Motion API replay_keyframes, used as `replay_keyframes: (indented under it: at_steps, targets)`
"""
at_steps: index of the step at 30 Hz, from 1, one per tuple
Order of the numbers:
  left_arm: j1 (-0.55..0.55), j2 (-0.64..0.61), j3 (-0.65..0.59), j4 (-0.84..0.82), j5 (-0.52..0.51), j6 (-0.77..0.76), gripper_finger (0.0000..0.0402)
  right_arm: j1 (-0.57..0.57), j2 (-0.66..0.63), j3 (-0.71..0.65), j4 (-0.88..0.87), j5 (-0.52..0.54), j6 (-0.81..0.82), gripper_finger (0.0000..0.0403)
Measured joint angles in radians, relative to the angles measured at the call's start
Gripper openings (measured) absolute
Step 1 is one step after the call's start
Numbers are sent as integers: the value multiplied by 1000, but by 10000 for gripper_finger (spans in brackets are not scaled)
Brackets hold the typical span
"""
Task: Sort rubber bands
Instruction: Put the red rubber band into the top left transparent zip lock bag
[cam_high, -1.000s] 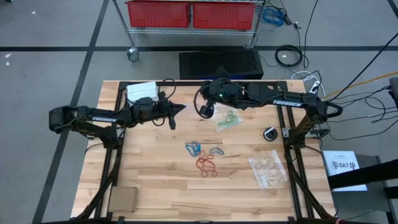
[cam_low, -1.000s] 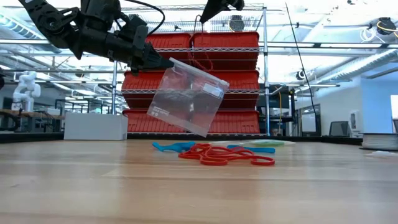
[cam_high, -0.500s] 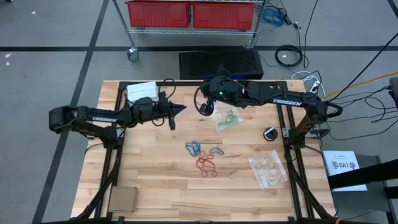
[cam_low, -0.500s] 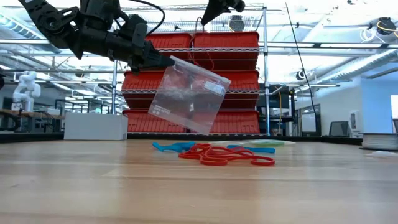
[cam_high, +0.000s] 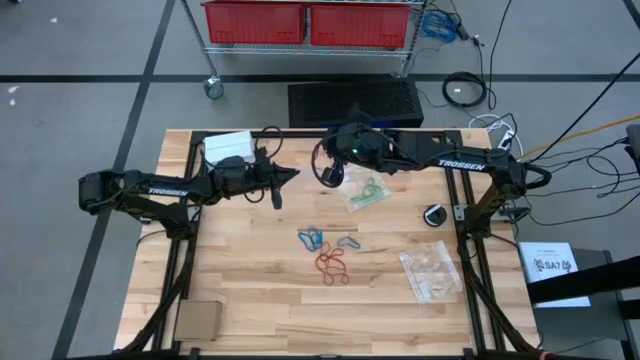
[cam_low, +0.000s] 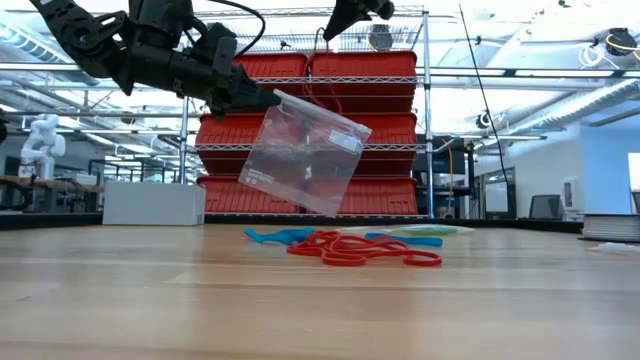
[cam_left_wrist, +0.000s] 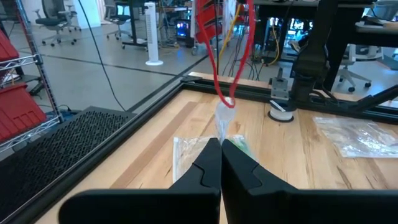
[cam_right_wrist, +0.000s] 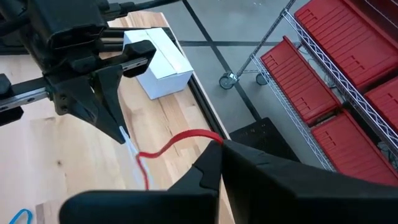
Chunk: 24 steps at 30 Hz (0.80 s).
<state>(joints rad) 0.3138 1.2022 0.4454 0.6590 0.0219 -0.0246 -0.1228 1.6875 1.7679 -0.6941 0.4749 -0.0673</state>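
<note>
A red rubber band (cam_right_wrist: 166, 144) hangs in the air above the back of the wooden worktop (cam_high: 250, 290), pinched at one end by the right claw (cam_right_wrist: 219, 144), whose fingers are pressed together on it. Its lower loop reaches the mouth of a clear plastic bag (cam_low: 300, 155), which the left claw (cam_low: 268, 98) holds up by its top corner, fingers pressed together on the plastic. The bag hangs tilted above the worktop.

Near the middle of the worktop lie loose rubber bands: a red cluster (cam_high: 332, 265), with blue ones (cam_high: 311, 238) just behind it. A second clear bag with green bands inside (cam_high: 366, 193) lies flat near the right claw, and a third bag (cam_high: 431, 272) lies toward the right edge. A white box (cam_high: 226, 146) sits at the back left.
</note>
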Motion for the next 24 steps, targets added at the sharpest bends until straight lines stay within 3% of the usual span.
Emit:
replay_keyframes:
  at_steps: [13,24]
  targets:
    - [0,0,0,-1,0,1,0,34,0,0,-81,-14,91,0]
    - [0,0,0,-1,0,3,0,37,1,0,-104,-179,175,0]
